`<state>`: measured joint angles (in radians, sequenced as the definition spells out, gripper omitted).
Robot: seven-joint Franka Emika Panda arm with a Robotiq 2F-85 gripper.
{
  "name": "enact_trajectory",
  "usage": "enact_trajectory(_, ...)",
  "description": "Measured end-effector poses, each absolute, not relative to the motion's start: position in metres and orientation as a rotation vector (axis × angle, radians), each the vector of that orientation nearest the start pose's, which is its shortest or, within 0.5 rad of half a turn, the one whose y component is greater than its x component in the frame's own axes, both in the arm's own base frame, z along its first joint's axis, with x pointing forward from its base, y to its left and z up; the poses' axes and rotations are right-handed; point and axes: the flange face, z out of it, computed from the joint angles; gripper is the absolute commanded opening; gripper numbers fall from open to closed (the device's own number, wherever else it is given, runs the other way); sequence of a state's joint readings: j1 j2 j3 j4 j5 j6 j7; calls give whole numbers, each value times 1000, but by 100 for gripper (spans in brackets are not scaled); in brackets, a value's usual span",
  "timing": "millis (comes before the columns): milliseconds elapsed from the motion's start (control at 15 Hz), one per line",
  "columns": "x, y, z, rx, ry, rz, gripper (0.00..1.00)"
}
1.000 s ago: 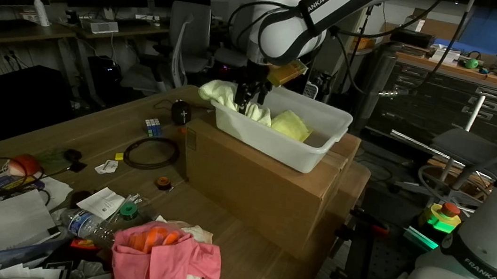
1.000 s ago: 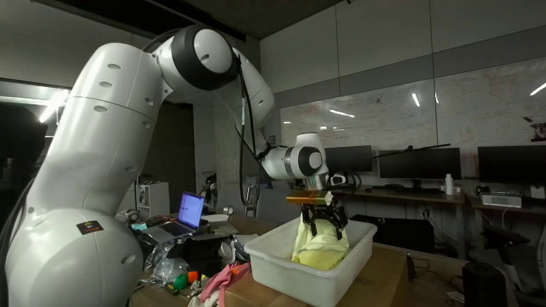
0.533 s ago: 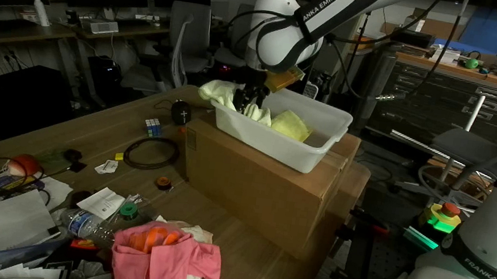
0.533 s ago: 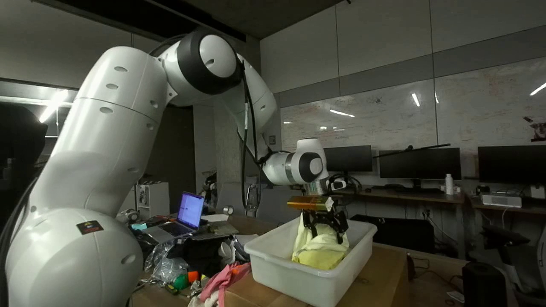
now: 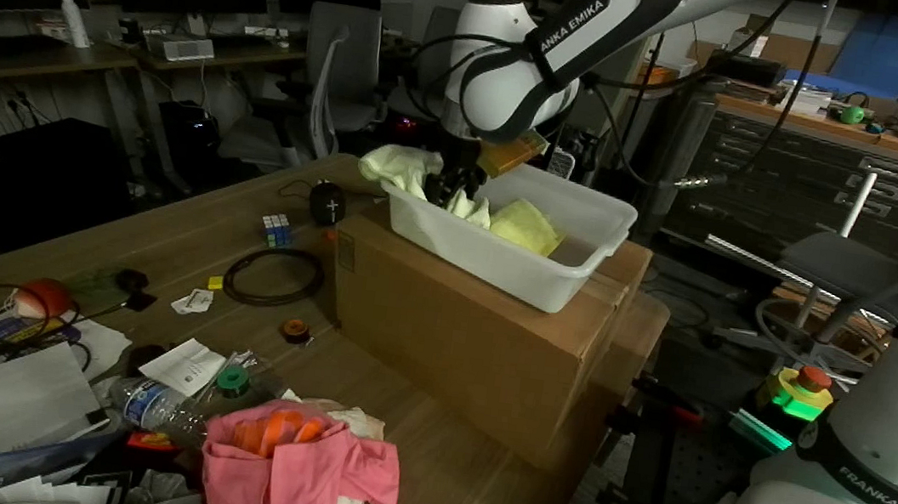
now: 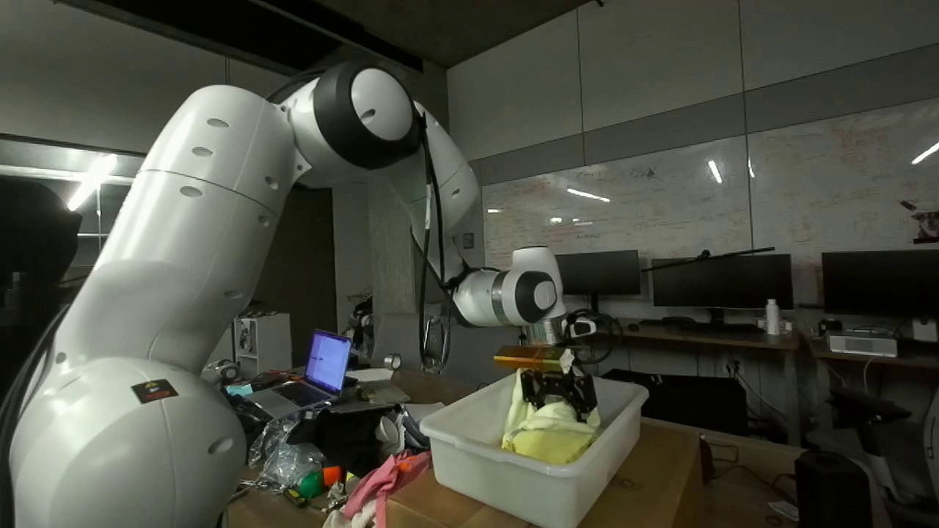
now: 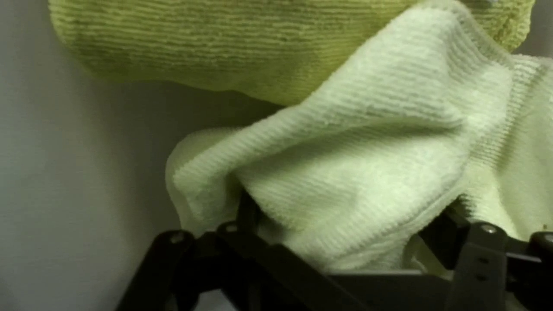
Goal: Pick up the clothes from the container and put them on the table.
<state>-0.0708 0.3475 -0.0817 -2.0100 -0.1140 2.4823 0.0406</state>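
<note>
A white plastic container (image 5: pixel 491 259) holds a pale yellow-white cloth (image 5: pixel 401 167) and a yellow cloth (image 5: pixel 527 226). The container also shows in an exterior view (image 6: pixel 506 477). The pale cloth hangs over the container's far end. My gripper (image 5: pixel 453 193) is down inside the container at the pale cloth. In the wrist view, the gripper (image 7: pixel 348 226) has its fingers wide apart, with folds of pale cloth (image 7: pixel 363 172) between them. The fingertips are partly hidden by the cloth. The yellow cloth (image 7: pixel 207 39) lies beside it, outside the fingers.
The container stands on a cardboard box (image 5: pixel 455 338) on the wooden table (image 5: pixel 425 446). A pink cloth (image 5: pixel 302 474), a bottle (image 5: pixel 148 403), papers, a cable coil (image 5: pixel 230 276), a puzzle cube (image 5: pixel 277 229) and a black speaker (image 5: pixel 327 203) lie on the table. A laptop (image 6: pixel 327 361) stands further back.
My gripper has moved down into the container, deeper into the pale cloth, with its fingers still apart. The container and the cloths have barely moved.
</note>
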Motion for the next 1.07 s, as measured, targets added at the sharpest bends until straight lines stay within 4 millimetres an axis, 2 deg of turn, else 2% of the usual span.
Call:
enact_trajectory(333,609,-92,294,-3242,166,-194,19)
enact_trajectory(533,609,-92,295,-3241,169,-197,1)
enact_trajectory(800,609,-92,301,-3238,194,-214,2)
enact_trajectory(1067,606,-91,315,-3230,235,-251,2)
